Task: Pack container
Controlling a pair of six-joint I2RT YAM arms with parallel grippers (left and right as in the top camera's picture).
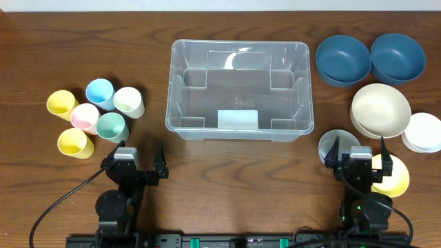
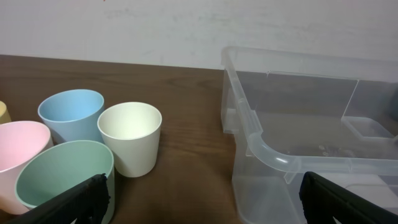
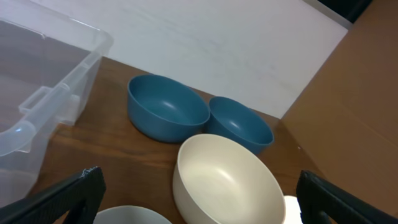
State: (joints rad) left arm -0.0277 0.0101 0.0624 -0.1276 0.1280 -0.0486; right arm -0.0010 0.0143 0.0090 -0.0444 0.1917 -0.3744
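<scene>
The clear plastic container [image 1: 239, 88] stands empty at the table's middle, with a white label on its base; it also shows in the left wrist view [image 2: 311, 143] and the right wrist view [image 3: 43, 81]. Several pastel cups sit at the left: yellow [image 1: 61, 103], blue [image 1: 100, 91], cream [image 1: 129, 102], pink [image 1: 85, 118], green [image 1: 111, 127] and a second yellow [image 1: 74, 143]. Bowls sit at the right: two blue [image 1: 342, 58] [image 1: 397, 57], cream [image 1: 380, 109], white [image 1: 422, 131], grey [image 1: 335, 146] and yellow [image 1: 393, 176]. My left gripper [image 1: 136, 160] and right gripper [image 1: 361, 157] are open and empty near the front edge.
A white wall runs behind the table in the wrist views. A brown cardboard-like panel [image 3: 354, 93] stands at the far right. Cables lie along the front edge by the arm bases.
</scene>
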